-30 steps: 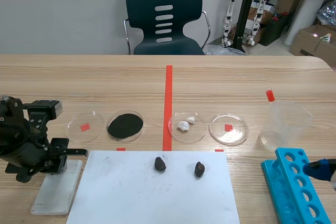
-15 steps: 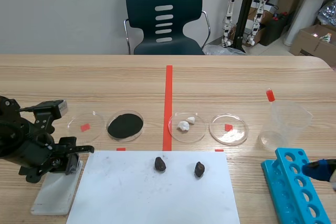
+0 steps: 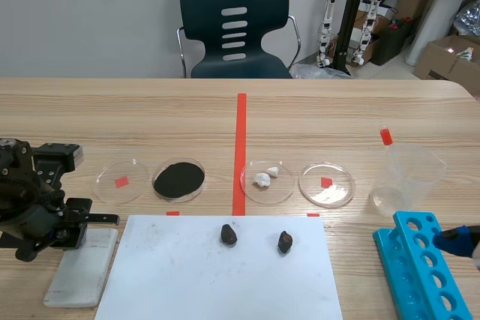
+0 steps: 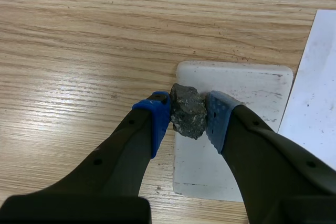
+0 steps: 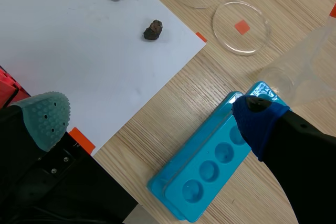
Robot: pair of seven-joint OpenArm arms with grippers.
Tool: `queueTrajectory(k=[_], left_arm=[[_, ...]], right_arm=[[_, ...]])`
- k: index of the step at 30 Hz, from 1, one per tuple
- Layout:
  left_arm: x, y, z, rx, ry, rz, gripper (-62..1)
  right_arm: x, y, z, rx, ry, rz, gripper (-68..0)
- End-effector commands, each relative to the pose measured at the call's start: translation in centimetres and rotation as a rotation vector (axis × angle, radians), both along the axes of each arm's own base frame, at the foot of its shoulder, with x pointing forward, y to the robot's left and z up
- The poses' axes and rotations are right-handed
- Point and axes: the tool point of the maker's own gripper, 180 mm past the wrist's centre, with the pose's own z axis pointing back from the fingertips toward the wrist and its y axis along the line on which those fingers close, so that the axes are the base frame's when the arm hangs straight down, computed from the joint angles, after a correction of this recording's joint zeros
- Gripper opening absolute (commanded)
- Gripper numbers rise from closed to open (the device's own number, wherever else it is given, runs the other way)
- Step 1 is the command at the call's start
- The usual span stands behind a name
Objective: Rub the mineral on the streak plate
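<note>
Over the streak plate (image 4: 252, 80), the left gripper (image 4: 188, 115) clamps the mineral (image 4: 187, 108); right gripper (image 5: 150, 117) gapes.

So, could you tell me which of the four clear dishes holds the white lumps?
The dish just right of the long red line; one other holds black powder, and two are empty.

left end effector (image 4: 187, 116): low, clamped on mineral (image 4: 186, 106) | right end effector (image 5: 149, 119): raised, fingers apart
</note>
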Motion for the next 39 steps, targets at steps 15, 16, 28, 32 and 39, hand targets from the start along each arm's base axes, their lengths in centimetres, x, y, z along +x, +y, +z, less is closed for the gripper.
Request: queueTrajectory(k=[15,16,28,32,39], left_arm=[[0.1,-3.8,-0.2,-0.224,-0.018,-0.052,-49.6],[0.0,-3.1,-0.3,-0.187,-0.010,-0.044,-49.6],[-0.6,0.8,-0.2,0.020,0.019,0.035,-49.6],[-0.2,-2.0,-0.4,-0.134,-0.003,-0.006,-49.6],[0.1,-4.7,-0.1,-0.280,-0.020,-0.050,-49.6]], right_arm=[[0.4,0.2,0.8,0.010,-0.027,0.005,-1.9],[0.4,0.2,0.8,0.010,-0.027,0.005,-1.9],[0.4,0.2,0.8,0.010,-0.027,0.005,-1.9],[0.4,0.2,0.8,0.010,-0.027,0.005,-1.9],[0.4,0.2,0.8,0.010,-0.027,0.005,-1.9]])
